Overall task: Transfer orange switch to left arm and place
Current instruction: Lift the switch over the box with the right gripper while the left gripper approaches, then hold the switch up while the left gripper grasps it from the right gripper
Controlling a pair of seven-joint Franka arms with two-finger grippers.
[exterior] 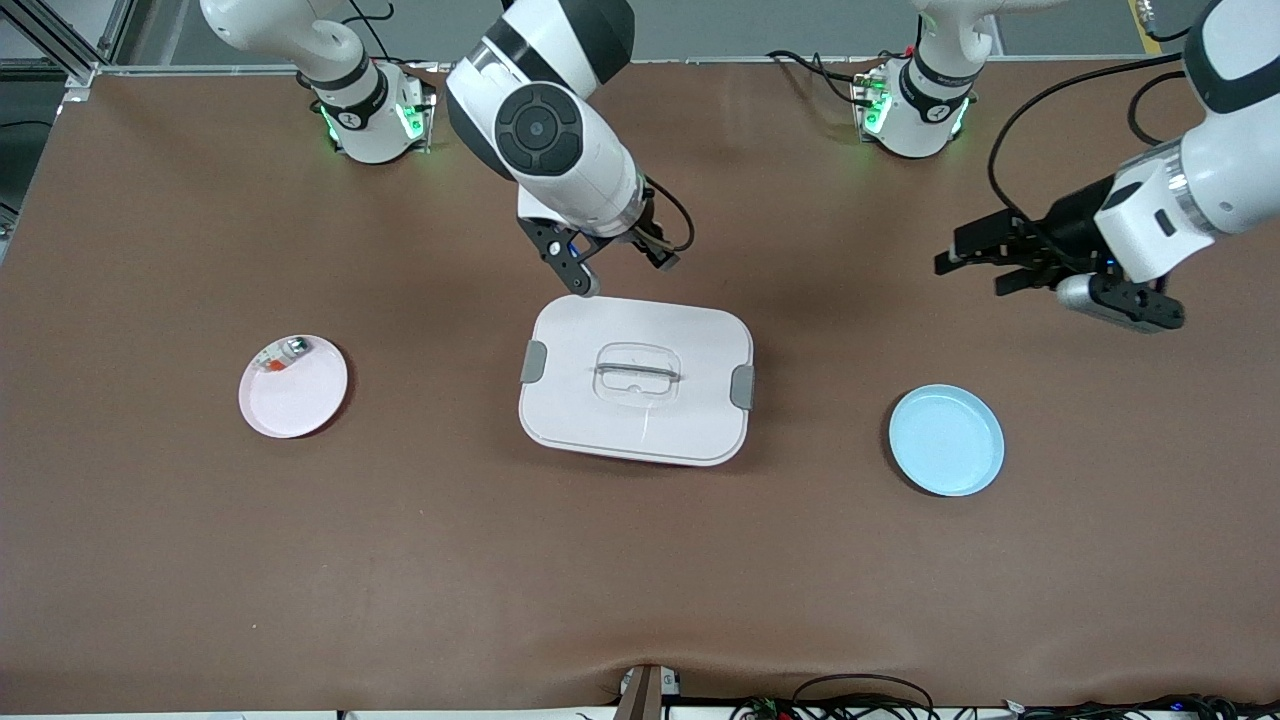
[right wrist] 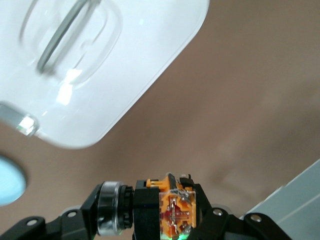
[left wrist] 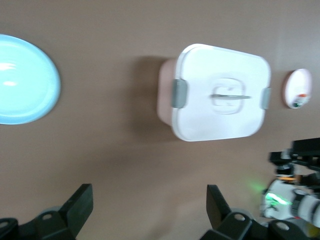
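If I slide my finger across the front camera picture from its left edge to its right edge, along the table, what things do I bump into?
pink plate with a small part on it → white box → blue plate

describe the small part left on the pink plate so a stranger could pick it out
Start at the white box mid-table, then go toward the right arm's end to the pink plate. On the plate's rim away from the front camera sits the small silver-green part with an orange-white base. The blue plate holds nothing.
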